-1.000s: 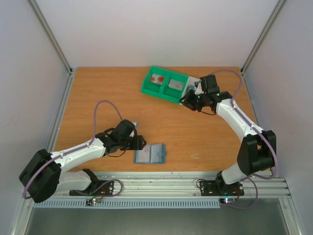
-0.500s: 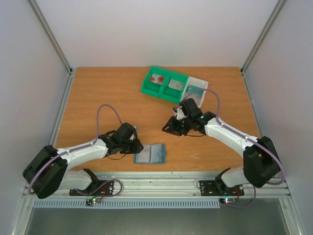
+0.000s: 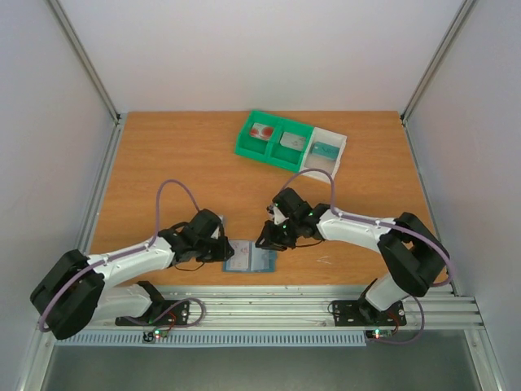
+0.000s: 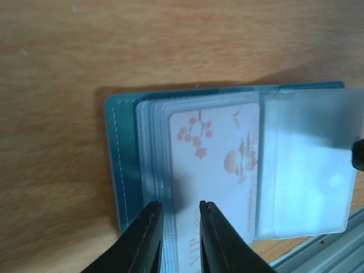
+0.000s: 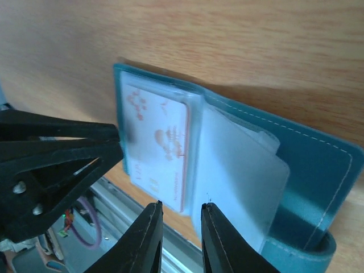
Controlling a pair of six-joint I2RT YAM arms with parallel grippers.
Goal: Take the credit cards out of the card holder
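**Position.** The card holder [image 3: 251, 257] lies open on the tabletop [image 3: 179, 163], close to the near edge and between the two arms. Three credit cards [image 3: 291, 140] lie in the tray [image 3: 242, 148] toward the far edge. One blossom-printed card [image 4: 214, 159] sits in the top sleeve of the half nearer the left arm.

**Jaws.** The left jaws and right jaws are each drawn nearly together, leaving a slim gap. Neither pinches a sleeve yet; both only hover.

**Procedure (judged).**
- Pin the holder's outer cover with the left jaws, clear of the card.
- Set the right jaws on the card's free edge only, excluding the clear sleeve [image 5: 244, 170].
- Draw the card out flat, in line with its pocket.

**Views.**
- The top view alone shows the tray and both arms converging.
- The left wrist view resolves the stacked sleeve edges and the card's print.
- The right wrist view shows the loose sleeve arching over the other half, with the left jaws opposite
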